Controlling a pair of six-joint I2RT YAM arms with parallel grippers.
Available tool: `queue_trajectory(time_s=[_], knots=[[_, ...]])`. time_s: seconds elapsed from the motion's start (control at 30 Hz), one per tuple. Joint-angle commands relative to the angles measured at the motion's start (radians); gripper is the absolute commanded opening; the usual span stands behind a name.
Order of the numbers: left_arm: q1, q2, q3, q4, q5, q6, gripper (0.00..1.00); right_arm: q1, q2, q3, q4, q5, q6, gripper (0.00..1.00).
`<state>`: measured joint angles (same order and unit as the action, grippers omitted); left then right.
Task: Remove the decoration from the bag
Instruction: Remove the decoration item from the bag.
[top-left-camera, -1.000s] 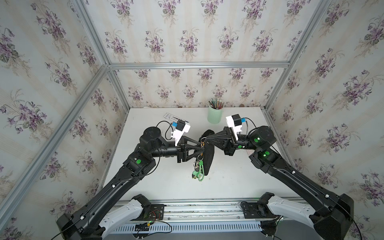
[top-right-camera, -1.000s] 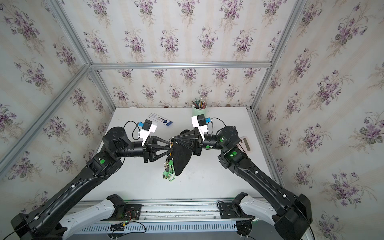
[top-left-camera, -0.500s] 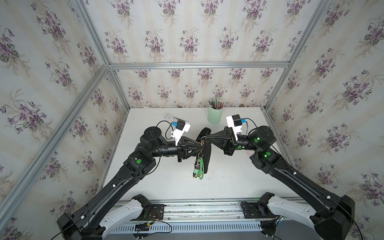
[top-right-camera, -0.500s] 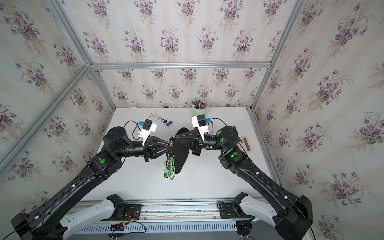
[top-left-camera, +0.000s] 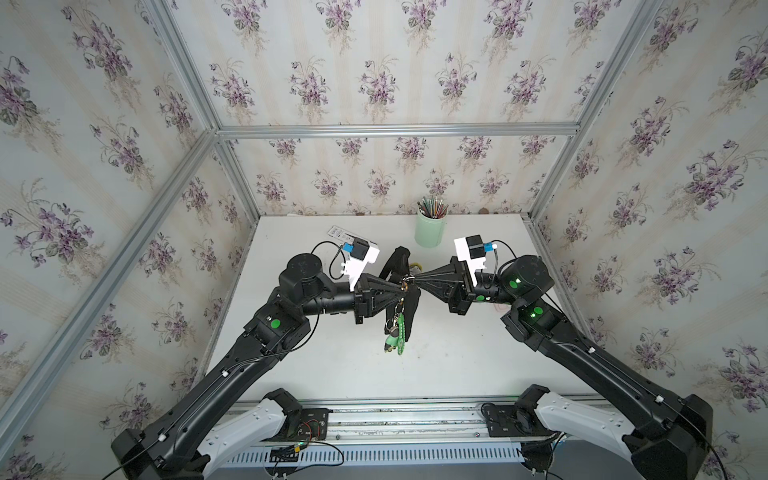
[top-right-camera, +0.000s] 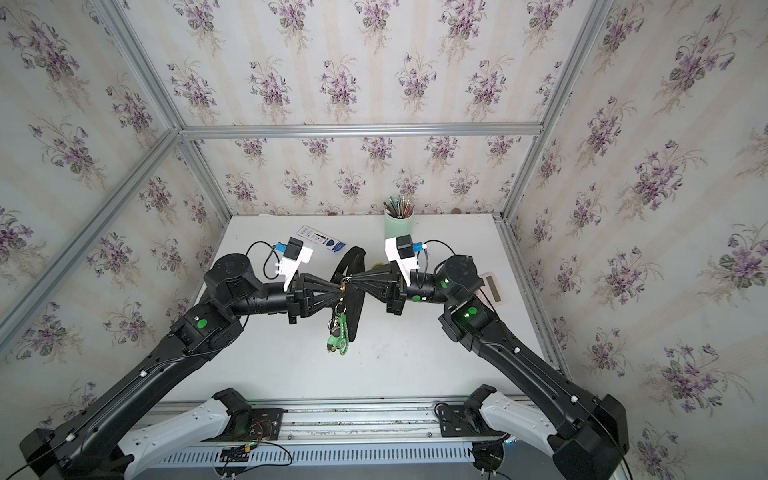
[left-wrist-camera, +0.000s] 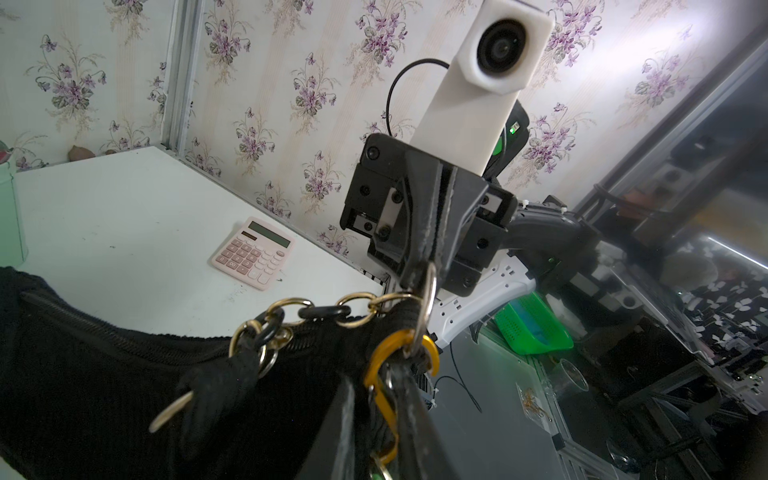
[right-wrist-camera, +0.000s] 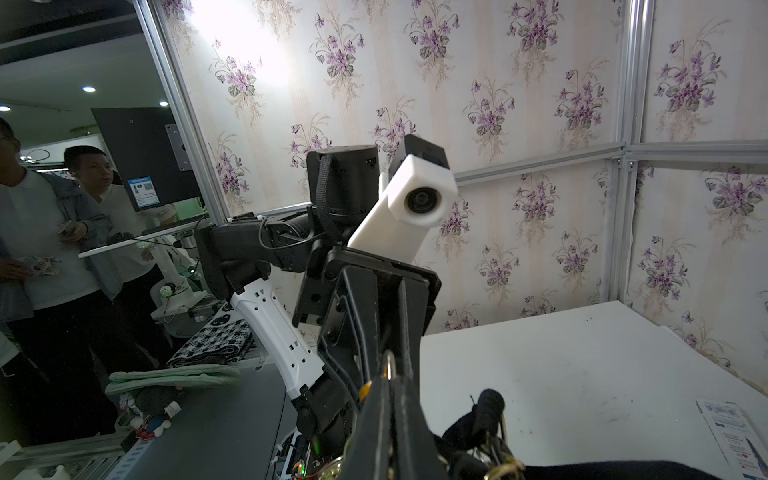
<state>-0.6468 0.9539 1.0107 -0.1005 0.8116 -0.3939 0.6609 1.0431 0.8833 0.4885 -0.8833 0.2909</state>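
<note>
Decoration (top-left-camera: 400, 332), just one, dangles in mid-air against the single black bag (top-left-camera: 412, 301) above the table (top-left-camera: 457, 353), its gold carabiner (left-wrist-camera: 374, 361) clamped by the left gripper (top-left-camera: 399, 289). The right gripper (top-left-camera: 413, 279) pinches the bag's metal ring (left-wrist-camera: 430, 299) tight. Around them are one green pencil cup (top-left-camera: 431, 232), one pink calculator (left-wrist-camera: 253, 253) and one printed card (top-right-camera: 322, 241), its lettering too small to read.

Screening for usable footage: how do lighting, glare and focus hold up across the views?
In both top views: evenly lit and sharp, with wide-angle stretch at the edges. Left wrist view: bag nearly black, detail lost; glare on the wallpaper. Right wrist view: bright hotspot on the wallpaper, right pincer a dark, soft silhouette up close.
</note>
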Motion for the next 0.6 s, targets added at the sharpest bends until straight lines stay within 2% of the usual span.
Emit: queue_trajectory(time_s=[0.0, 0.57], knots=[[0.001, -0.001, 0.018, 0.027, -0.009, 0.006, 0.14, -0.001, 0.004, -0.001, -0.004, -0.028, -0.023, 0.0], [0.001, 0.005, 0.043, 0.003, -0.026, 0.004, 0.13, -0.004, 0.057, 0.008, -0.029, -0.144, -0.046, 0.0]])
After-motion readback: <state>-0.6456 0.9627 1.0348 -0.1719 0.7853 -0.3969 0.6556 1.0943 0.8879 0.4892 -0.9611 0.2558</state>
